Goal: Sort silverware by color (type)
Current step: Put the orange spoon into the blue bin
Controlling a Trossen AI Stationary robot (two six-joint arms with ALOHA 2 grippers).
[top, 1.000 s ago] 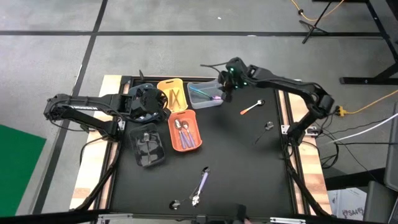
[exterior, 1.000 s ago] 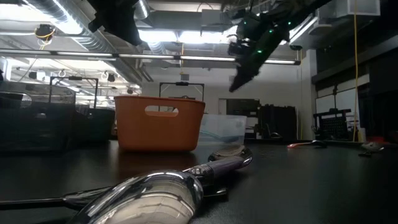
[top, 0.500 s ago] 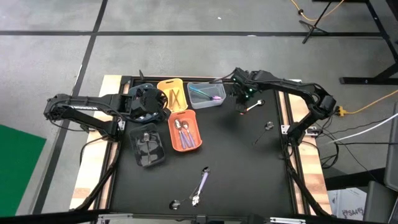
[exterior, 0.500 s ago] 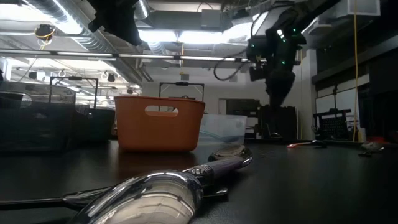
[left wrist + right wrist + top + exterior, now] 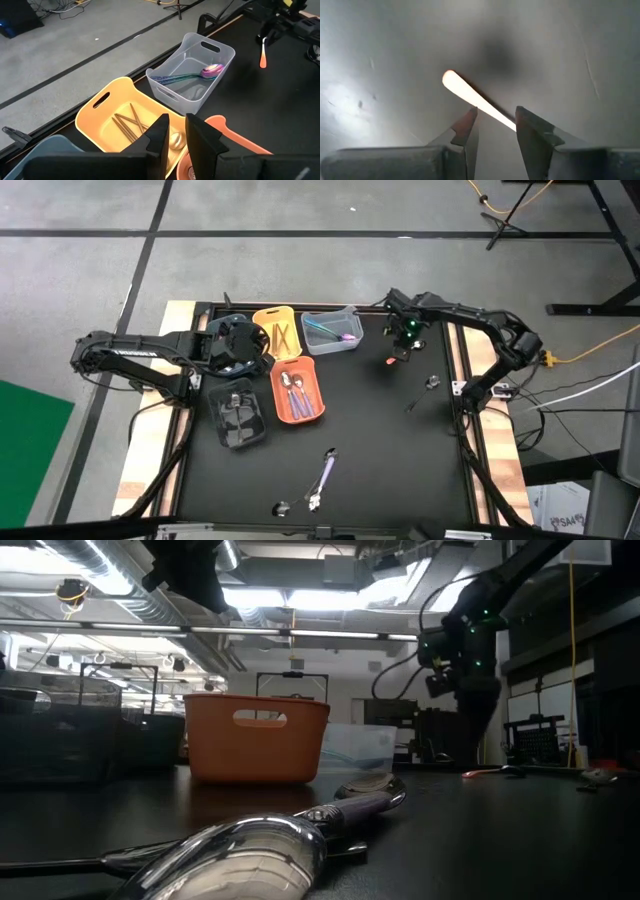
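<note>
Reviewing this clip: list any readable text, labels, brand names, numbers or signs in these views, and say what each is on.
"SAM": partial lettering on the cardboard box on the floor by the table's corner, cut off in the high view; the rest is too small to read.
Nothing readable on the bins, the silverware, the arms or the room behind the table.

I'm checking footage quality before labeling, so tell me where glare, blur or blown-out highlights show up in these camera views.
Right wrist view: the utensil handle between the right gripper's open fingers is blown out white, the table surface hazy. Low view: the nearest spoon is a blurred foreground shape, with bright ceiling lights behind. High view: evenly lit and sharp. Left wrist view: clear, a highlight on the iridescent spoon.
</note>
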